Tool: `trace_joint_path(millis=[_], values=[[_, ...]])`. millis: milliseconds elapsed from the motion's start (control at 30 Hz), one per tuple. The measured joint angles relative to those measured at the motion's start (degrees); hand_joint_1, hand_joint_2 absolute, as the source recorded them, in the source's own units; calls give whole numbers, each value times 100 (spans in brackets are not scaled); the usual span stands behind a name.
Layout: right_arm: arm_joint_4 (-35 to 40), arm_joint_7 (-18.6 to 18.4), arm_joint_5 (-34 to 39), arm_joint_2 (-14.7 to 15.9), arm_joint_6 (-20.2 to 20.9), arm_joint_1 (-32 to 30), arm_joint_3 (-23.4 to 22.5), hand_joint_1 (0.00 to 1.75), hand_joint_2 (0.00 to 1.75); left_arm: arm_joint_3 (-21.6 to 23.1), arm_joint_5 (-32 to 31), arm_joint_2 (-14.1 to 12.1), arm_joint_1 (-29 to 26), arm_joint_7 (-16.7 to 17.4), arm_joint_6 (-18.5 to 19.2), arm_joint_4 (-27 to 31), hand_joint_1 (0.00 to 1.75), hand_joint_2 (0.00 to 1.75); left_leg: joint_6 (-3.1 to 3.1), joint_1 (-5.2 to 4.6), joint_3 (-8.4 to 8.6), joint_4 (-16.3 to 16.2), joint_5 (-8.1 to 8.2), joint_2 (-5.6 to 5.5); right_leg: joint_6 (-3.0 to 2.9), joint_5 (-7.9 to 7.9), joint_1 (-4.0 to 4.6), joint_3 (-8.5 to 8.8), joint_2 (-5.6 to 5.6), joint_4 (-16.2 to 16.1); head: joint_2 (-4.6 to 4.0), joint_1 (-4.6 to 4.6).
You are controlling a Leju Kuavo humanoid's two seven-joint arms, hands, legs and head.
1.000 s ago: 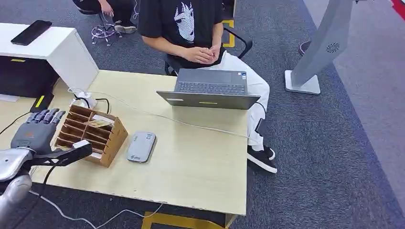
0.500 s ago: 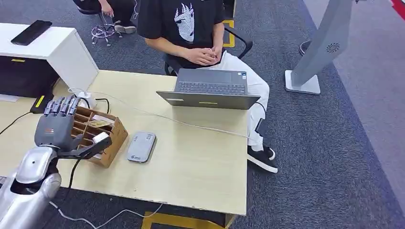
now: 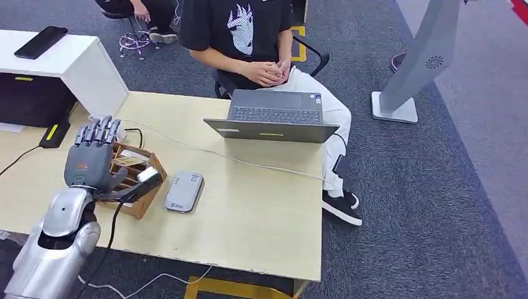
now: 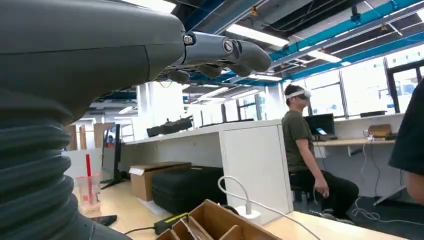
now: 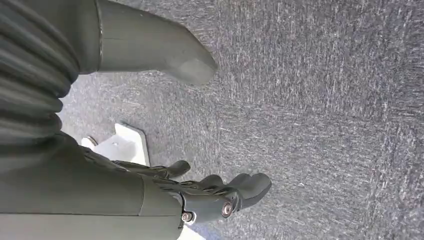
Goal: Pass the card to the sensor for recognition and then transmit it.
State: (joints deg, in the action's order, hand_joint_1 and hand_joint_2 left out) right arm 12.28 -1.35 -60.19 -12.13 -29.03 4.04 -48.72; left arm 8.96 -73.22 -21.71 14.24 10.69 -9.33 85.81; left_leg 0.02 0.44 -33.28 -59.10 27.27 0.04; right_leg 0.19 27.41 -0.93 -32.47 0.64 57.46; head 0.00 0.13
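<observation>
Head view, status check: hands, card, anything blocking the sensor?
Left hand open above the wooden card rack, holding nothing. Right hand hangs empty over carpet. Card in its slot. Grey sensor beside the rack, unobstructed.

You see a laptop (image 3: 274,116) at twelve o'clock on the desk (image 3: 249,218), a seated person (image 3: 249,37) behind it.
</observation>
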Motion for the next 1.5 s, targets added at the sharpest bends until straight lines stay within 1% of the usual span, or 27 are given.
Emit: trace_joint_path(millis=[133, 233, 300, 433, 633, 800, 900, 1033, 1133, 1167, 1200, 1267, 1500], values=[[0, -18, -15, 0, 17, -6, -2, 0, 175, -7, 20, 16, -17, 28, 230, 4, 0, 175, 0, 0, 0, 0, 0, 0, 0, 0, 0, 0, 0, 0, 0, -2], [0, -22, -15, 0, 20, -7, -4, 0, 175, -9, 102, -2, -17, 63, 591, 4, 0, 175, 0, 0, -1, 0, 0, 0, 0, 0, 0, 0, -1, 0, 0, -2], [0, -11, -15, 0, 20, -8, -11, 0, 175, -9, 268, -30, -16, 9, 812, 2, 0, 175, 0, 0, -1, 0, 0, 0, 0, 0, 0, 0, -1, 0, 0, -2], [0, 4, -15, 0, 17, -8, -44, 0, 175, -7, 466, -111, -16, -44, 1082, 0, 0, 175, 0, 1, -1, 0, 0, 0, 0, 0, 1, 0, 0, 0, 0, -2], [2, 0, -15, 0, 13, -11, -98, 0, 175, -7, 551, -286, -15, -42, 1134, -4, 0, 175, 0, 1, 0, 0, 0, 1, 0, 0, 1, 0, 0, 0, 0, -2], [4, 118, 15, 0, 20, -10, -142, 0, 175, -7, 566, -321, -15, -33, 1123, -4, 0, 175, 0, 1, -1, 0, 0, 0, 0, 0, 0, 0, -1, 0, 0, 0], [4, 173, 17, 0, 26, -9, -144, 0, 175, -7, 529, -310, -14, -13, 1012, -4, 0, 175, 0, 1, 0, 0, 0, 1, 0, 0, 0, 0, 0, 0, 0, 0], [4, 205, 4, 0, 39, -6, -144, 0, 175, -4, 424, -258, -10, -46, 631, -4, 0, 175, 0, 1, 0, 0, 0, 1, 0, 0, 0, -1, 0, 0, 0, 0], [4, 273, 2, 0, 24, -3, -146, 0, 175, -4, 459, -157, -11, -422, -132, -4, 0, 175, 0, 0, 0, 0, 0, 0, 0, 0, 0, 0, -1, 0, 0, 0], [2, 291, 0, 0, 24, 2, -146, 0, 175, -4, 459, -118, -11, -485, -316, -4, 0, 175, 0, 0, 0, 0, 0, 0, 0, 0, 0, 0, -1, 0, 0, -2], [2, 323, 0, 0, 26, 5, -146, 0, 175, -4, 457, -79, -11, -531, -411, -4, 0, 175, 0, 0, 0, 0, 0, 0, 0, 0, 0, 0, -1, 0, 0, -2], [2, 339, 2, 0, 26, 16, -146, 0, 175, -2, 444, -19, -7, -557, -466, -4, 0, 175, 0, 0, 0, 0, 0, 0, 0, 0, 0, -1, 0, 0, 0, -2], [4, 361, 4, 0, 22, 56, -157, 0, 175, -2, 396, 118, 127, -601, -431, -77, 0, 175, -1, 0, 1, 0, -1, 0, -1, -1, 0, -1, 0, 0, 0, 0]])
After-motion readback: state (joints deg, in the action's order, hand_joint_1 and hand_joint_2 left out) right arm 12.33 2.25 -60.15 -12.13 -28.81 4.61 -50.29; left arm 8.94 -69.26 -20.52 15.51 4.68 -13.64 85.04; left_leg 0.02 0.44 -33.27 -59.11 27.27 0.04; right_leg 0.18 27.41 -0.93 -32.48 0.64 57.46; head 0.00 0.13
